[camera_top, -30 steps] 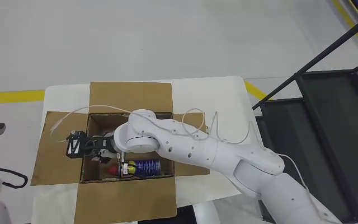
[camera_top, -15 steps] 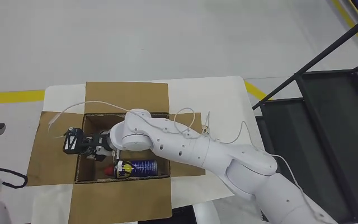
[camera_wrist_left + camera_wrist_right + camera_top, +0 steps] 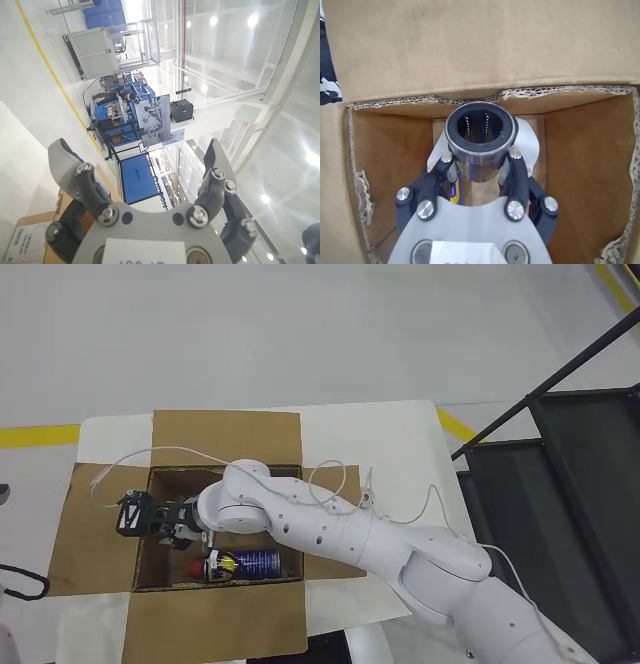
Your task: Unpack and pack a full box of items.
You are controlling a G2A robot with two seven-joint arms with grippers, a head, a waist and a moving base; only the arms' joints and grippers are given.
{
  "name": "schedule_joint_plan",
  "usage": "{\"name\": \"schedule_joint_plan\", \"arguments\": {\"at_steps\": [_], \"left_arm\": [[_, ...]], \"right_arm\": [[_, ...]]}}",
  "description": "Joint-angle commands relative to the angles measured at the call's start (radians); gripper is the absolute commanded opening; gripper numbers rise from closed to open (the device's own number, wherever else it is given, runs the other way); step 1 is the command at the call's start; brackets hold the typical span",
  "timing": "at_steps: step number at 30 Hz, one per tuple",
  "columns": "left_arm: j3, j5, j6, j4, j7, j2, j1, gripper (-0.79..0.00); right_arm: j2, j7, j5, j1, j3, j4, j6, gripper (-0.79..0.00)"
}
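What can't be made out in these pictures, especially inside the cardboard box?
- Top view: the right arm covers much of the box floor.
- Right wrist view: the right gripper and the metal sleeve it holds hide most of the spray can.
- Left wrist view: a label is cut off at the edge.

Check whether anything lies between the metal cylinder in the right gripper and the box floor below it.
Nothing visible does. The right gripper holds the metal cylinder close to one wall of the box, with bare cardboard beneath. The spray can lies farther in, to one side, not under it.
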Motion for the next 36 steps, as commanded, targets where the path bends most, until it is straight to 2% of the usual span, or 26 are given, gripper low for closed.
{"name": "schedule_joint_plan", "arguments": {"at_steps": [1, 16, 22, 29, 31, 36], "left_arm": [[0.0, 0.0, 0.0, 0.0, 0.0, 0.0, 0.0, 0.0], [0.0, 0.0, 0.0, 0.0, 0.0, 0.0, 0.0, 0.0], [0.0, 0.0, 0.0, 0.0, 0.0, 0.0, 0.0, 0.0], [0.0, 0.0, 0.0, 0.0, 0.0, 0.0, 0.0, 0.0], [0.0, 0.0, 0.0, 0.0, 0.0, 0.0, 0.0, 0.0], [0.0, 0.0, 0.0, 0.0, 0.0, 0.0, 0.0, 0.0]], "right_arm": [[0.0, 0.0, -0.003, -0.006, 0.007, 0.001, 0.002, -0.785], [0.025, -0.01, -0.068, -0.082, 0.08, -0.023, 0.044, -0.785], [0.037, 0.007, -0.088, -0.111, 0.104, -0.048, 0.036, -0.643], [0.042, 0.012, -0.098, -0.13, 0.124, -0.055, 0.022, -0.576], [0.043, 0.013, -0.101, -0.133, 0.129, -0.055, 0.018, -0.52], [0.046, 0.016, -0.107, -0.143, 0.143, -0.057, 0.011, -0.496]]}}
